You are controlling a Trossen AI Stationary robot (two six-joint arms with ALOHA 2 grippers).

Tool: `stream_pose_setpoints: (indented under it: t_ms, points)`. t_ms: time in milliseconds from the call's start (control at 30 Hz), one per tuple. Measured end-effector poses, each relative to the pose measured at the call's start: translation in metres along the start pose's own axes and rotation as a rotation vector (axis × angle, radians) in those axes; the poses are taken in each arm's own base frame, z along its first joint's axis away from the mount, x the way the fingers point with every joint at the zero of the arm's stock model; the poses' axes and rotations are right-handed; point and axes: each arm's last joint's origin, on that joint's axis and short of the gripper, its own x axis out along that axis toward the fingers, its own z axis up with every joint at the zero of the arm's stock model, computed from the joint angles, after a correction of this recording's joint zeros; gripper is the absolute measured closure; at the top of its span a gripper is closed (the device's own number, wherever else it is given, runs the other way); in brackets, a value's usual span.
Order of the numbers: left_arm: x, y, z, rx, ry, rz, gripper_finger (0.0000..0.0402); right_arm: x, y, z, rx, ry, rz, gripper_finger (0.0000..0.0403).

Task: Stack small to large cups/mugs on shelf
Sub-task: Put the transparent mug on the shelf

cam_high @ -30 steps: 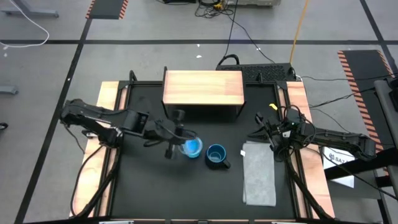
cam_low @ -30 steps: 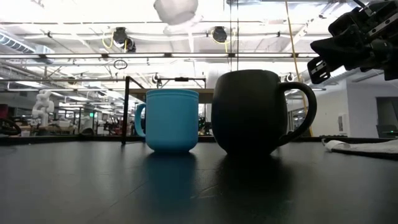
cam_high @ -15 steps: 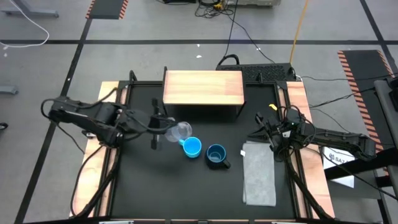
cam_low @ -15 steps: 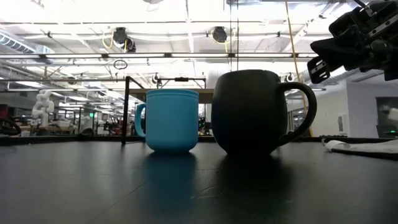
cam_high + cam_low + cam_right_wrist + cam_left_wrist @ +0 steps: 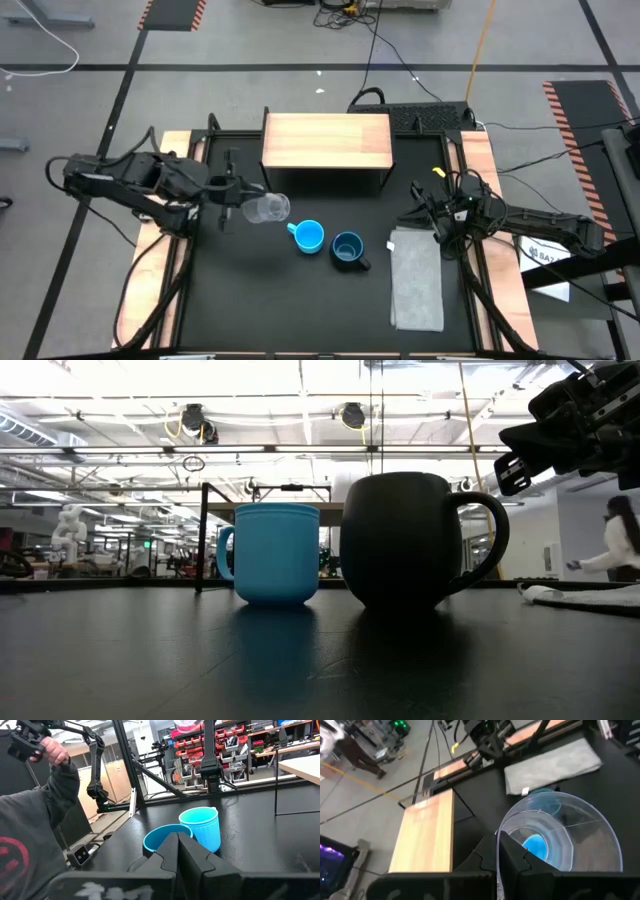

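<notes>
Over my black tabletop (image 5: 250,300), left gripper (image 5: 238,204) is clamped on the clear plastic cup (image 5: 266,208), aloft; right gripper (image 5: 425,213) waits closed, empty.

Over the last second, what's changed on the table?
The left end effector, shut on the clear cup, carried it away from the light-blue mug toward the table's left side. Both mugs, the shelf, cloth and right end effector stayed put.
</notes>
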Motion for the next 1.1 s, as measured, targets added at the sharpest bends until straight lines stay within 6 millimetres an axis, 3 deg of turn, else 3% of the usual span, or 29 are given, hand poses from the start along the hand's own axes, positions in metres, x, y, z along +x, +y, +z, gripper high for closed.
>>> stream_pose_setpoints:
  t_ms: [167, 633, 1100]
  points:
    - [0.001, 0.000, -0.024, -0.019, 0.040, 0.028, 0.0401, 0.000, 0.000, 0.000, 0.001, 0.000, 0.000, 0.0403]
    - [0.000, -0.016, -0.075, -0.168, -0.241, -0.012, 0.0401, 0.000, 0.000, 0.000, 0.002, 0.001, 0.000, 0.0403]
    - [0.013, -0.027, -0.116, -0.283, -0.353, 0.072, 0.0401, 0.000, 0.000, 0.000, 0.004, 0.002, 0.000, 0.0403]
